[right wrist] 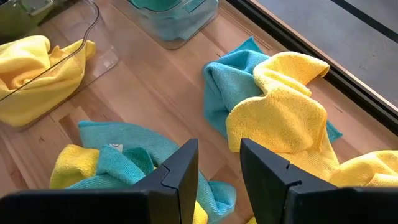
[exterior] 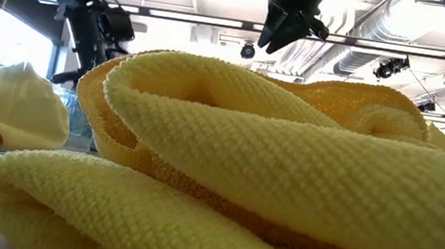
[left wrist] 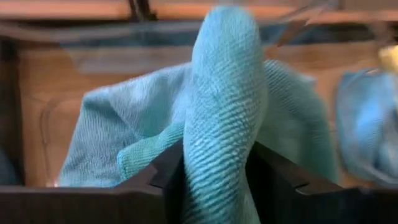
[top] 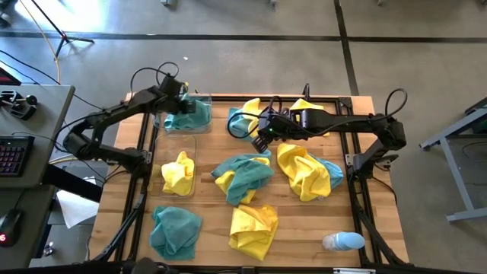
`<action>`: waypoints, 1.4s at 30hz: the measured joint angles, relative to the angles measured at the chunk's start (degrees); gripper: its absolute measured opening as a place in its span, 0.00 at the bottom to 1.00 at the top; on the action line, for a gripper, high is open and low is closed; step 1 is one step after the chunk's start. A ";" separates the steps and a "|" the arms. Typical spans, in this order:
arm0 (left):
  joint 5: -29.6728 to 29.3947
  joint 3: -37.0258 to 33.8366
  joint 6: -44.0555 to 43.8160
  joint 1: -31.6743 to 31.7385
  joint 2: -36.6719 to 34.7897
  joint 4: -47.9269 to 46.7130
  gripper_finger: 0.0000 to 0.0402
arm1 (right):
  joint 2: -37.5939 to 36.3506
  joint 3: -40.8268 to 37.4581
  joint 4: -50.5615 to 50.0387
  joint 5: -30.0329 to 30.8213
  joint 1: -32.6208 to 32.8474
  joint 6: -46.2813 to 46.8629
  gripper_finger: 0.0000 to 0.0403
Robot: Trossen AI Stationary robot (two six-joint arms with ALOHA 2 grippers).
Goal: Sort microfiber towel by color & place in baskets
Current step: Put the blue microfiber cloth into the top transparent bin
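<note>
Left end effector [left wrist: 214, 180] clamped a teal towel [left wrist: 217, 112] above the far basket [top: 199, 122]; best released low. Right end effector [right wrist: 219, 171] hovered, narrowly parted.

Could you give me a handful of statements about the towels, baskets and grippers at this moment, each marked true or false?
1. The left gripper has its jaws shut on a teal towel over the far basket. True.
2. The right gripper is carrying a yellow towel. False: its jaws are open and empty, above a mixed teal and yellow pile.
3. The near basket holds a yellow towel. True.
4. Every towel has been sorted. False: several teal and yellow towels lie loose on the table.
5. A pale blue and white object sits inside a basket. False: it lies on the table near the right front corner.
</note>
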 joint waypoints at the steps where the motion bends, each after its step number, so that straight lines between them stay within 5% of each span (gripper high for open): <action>1: 0.00 0.96 0.99 0.00 -0.61 -1.18 0.38 | 0.00 0.00 0.00 0.00 0.00 0.00 0.28; 14: 0.08 9.60 0.79 -0.11 -5.98 -9.35 0.42 | 0.00 0.00 0.00 -0.01 0.00 -0.97 0.28; 32: 1.51 9.51 1.18 -0.13 18.20 -11.34 0.24 | 0.00 0.00 0.00 -0.09 1.31 5.79 0.28; 42: 1.30 9.51 4.20 -0.13 21.49 -10.14 0.24 | 0.38 0.00 -12.35 7.82 6.48 19.93 0.28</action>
